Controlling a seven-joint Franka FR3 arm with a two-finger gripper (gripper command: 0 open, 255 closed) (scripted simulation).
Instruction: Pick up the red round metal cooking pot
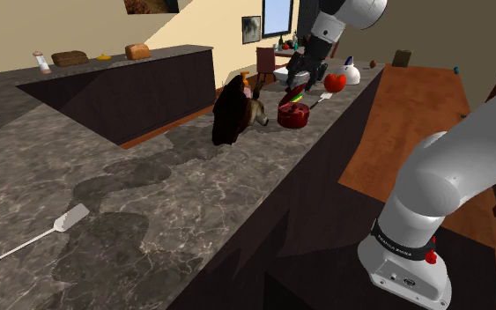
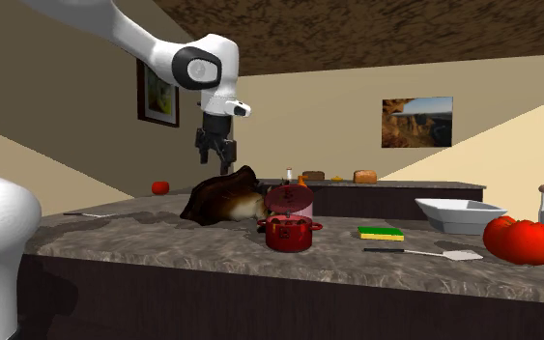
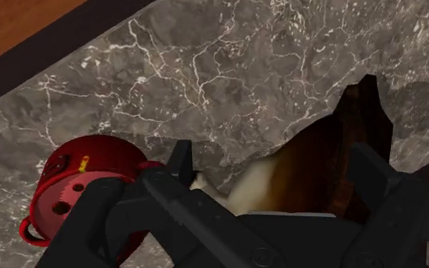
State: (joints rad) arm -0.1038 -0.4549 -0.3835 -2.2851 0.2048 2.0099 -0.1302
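Wide apart and empty, the two black fingers (image 3: 180,161) of my gripper (image 3: 273,171) hang in the air above the counter (image 1: 149,202). Right under them lies a dark brown lump (image 3: 319,160) with a cream patch and a ragged outline; I cannot tell what it is. The red pot (image 3: 79,194) sits just beside that lump, outside one finger rather than between the two. In the shoulder view it stands right of centre in the upper half, close to the counter's edge. In the second exterior view it is at centre frame, below and right of my gripper and well apart from it. It is round, squat and glossy, with a small loop handle at its side and a flat top that I take for a lid. I judge it rigid, fairly heavy and slick, not fragile. The body looks too broad for my span, so the rim wall or a side handle seems the better hold, and the lid may be loose. The counter is grey stone with pale veins, hard and smooth.
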